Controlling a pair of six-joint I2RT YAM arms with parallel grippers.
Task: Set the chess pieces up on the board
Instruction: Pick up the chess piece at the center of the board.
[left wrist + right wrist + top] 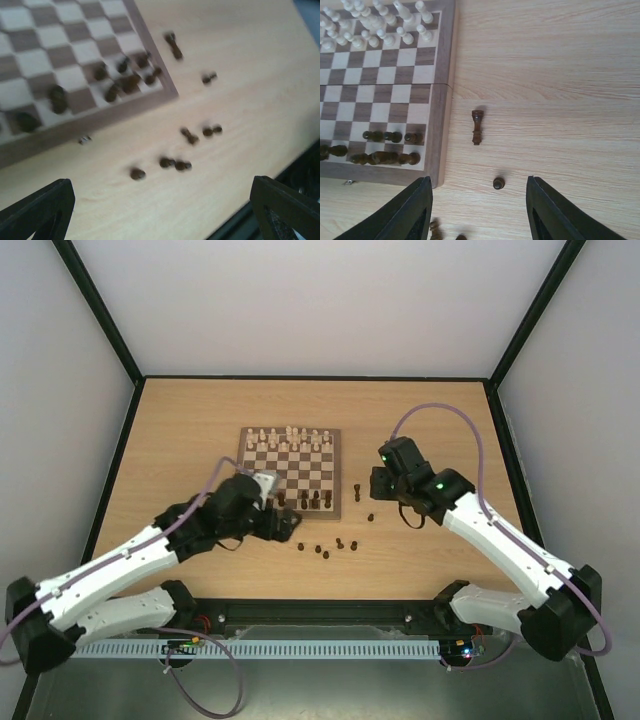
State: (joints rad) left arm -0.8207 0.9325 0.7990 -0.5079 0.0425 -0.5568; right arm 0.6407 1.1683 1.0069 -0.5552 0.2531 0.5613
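The board (290, 485) lies mid-table, with cream chessmen on its far rows. Several dark chess pieces (316, 501) stand on its near right squares, shown too in the right wrist view as dark chess pieces (385, 158). More of them lie loose on the tabletop (340, 544) past the board's near corner. My right gripper (479, 181) hangs open over the table; a small dark pawn (498, 183) stands between its fingers, touching neither, and a taller dark piece (477, 127) lies just beyond. My left gripper (160, 190) is open and empty near loose dark pieces (175, 163). That view is blurred.
The board's brown border (442, 100) runs just left of my right gripper. A small metal clasp (85, 140) sits on the board's near edge. The table's dark front rail (320, 612) lies close in front of the loose pieces. Dark strips edge the tabletop on both sides.
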